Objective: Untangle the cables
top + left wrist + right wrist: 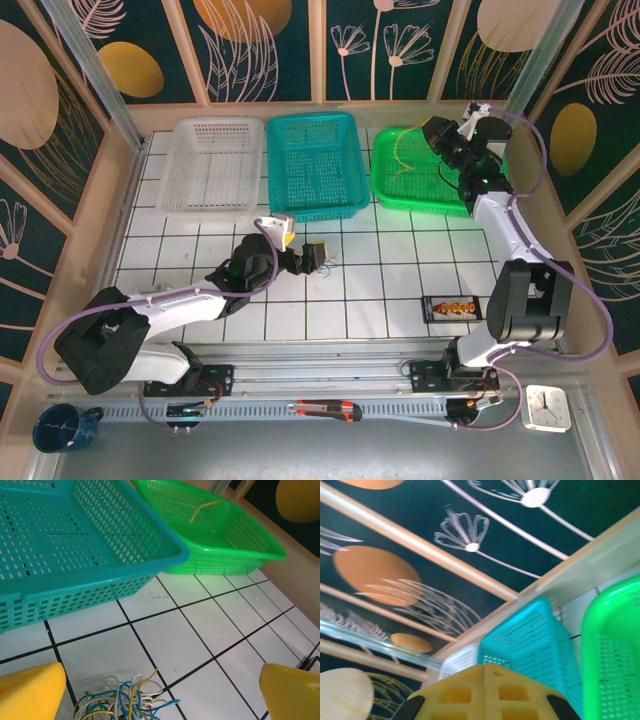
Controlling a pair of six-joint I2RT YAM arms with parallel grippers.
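A: At the left end of the table (pixel 400 285), what's there?

B: A white basket (pixel 210 165) at the back, with nothing I can see in it. Nearer the middle, the left hand (pixel 305 258) is low over the tiles, in front of the teal basket (pixel 318 165).

A: Is it gripping?

B: No. In the wrist view its yellow fingers (pixel 30 692) are spread wide with nothing between them. The cables (pixel 120 700) lie on the tiles just below that gap: a small knot of blue, white and yellow strands, clear of the teal basket's wall.

A: How would they handle?

B: Light and limp, I'd judge. Thin wires like these will slide and spring about, and a tug on the whole clump would likely tighten it. Pinch one loose end, say the yellow tip sticking up at the top of the knot, and draw it out slowly.

A: And further right?

B: One yellow-orange wire (pixel 205 507) hangs down into the green basket. The right hand (pixel 485 690) is raised over that basket's far corner, clenched, its pads pressed together. It holds the wire's upper end.
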